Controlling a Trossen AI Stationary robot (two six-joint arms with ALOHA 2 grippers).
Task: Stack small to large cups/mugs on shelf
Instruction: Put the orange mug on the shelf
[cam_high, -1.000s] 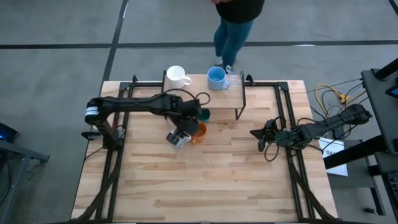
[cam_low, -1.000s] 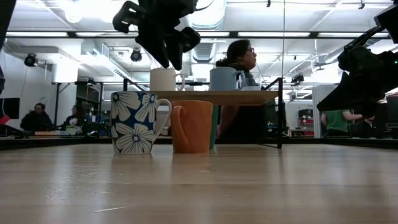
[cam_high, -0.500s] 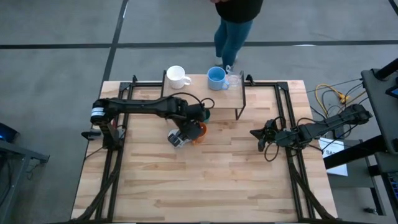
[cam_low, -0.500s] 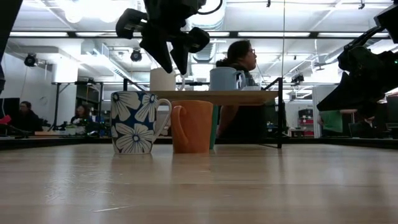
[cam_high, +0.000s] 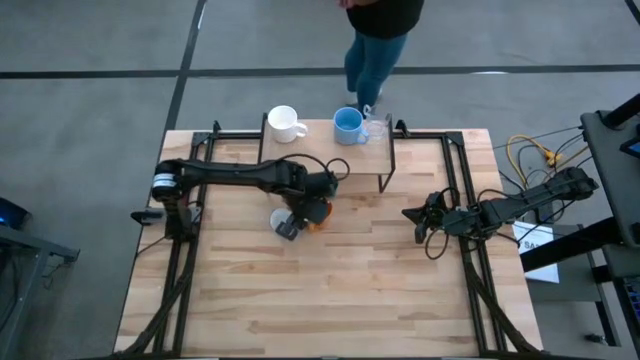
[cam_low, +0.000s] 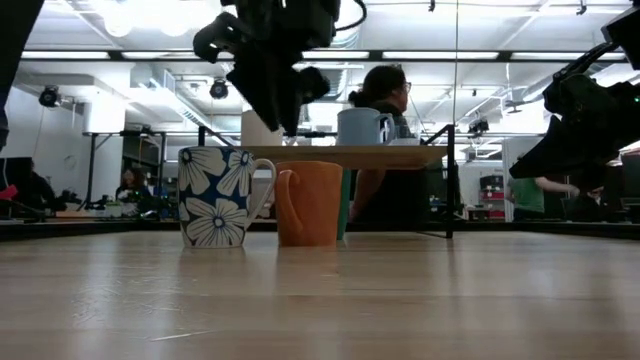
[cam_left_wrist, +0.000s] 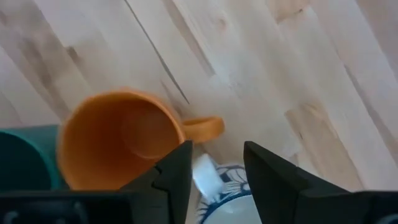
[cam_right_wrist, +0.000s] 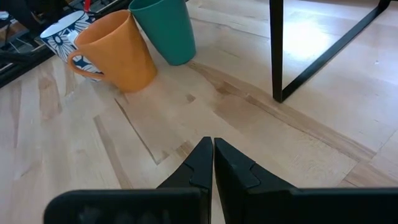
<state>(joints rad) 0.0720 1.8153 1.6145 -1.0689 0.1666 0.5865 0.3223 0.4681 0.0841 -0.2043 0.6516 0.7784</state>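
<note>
My left gripper (cam_high: 298, 218) (cam_low: 278, 118) hangs open, pointing steeply down, above the gap between an orange mug (cam_left_wrist: 118, 146) (cam_low: 310, 203) and a dark blue mug with a white flower pattern (cam_low: 215, 197) (cam_left_wrist: 231, 194). Both mugs stand upright on the table. A dark green cup (cam_left_wrist: 22, 158) (cam_right_wrist: 165, 28) stands just behind the orange mug. The shelf (cam_low: 345, 152) (cam_high: 365, 160) carries a white mug (cam_high: 283, 122), a light blue mug (cam_high: 348, 124) and a clear glass (cam_high: 375, 128). My right gripper (cam_high: 410, 213) (cam_right_wrist: 211, 162) waits shut, low at the table's right.
A person (cam_high: 378, 40) stands behind the table's far edge, close to the shelf. The shelf's black legs (cam_right_wrist: 277, 50) come down to the table to the right of the green cup. Cables (cam_high: 530, 155) lie beyond the table's right edge. Bare wood (cam_high: 330, 290) fills the near half.
My left gripper has sunk toward the orange and patterned mugs, shifted slightly toward the table's right edge, and rolled a little about its own axis. Its fingers stay open. The mugs have kept their places.
</note>
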